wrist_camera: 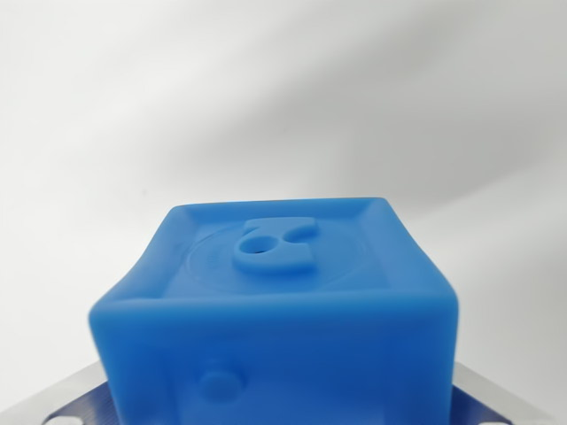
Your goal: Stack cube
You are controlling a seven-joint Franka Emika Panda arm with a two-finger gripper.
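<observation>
A blue cube (275, 301) fills the lower middle of the wrist view, very close to the camera. Its top face has a raised rim and an embossed figure with a small hole. A round boss shows on the face nearest the camera. My gripper (279, 403) is shut on the blue cube. Its metal fingers (62, 403) show at both bottom corners, pressed against the cube's sides. The cube's left edge looks slightly bowed in. The cube's underside and whatever lies beneath it are hidden. No second cube is in view.
Behind the cube there is only a plain white surface (283, 97) with soft grey shadows crossing it diagonally.
</observation>
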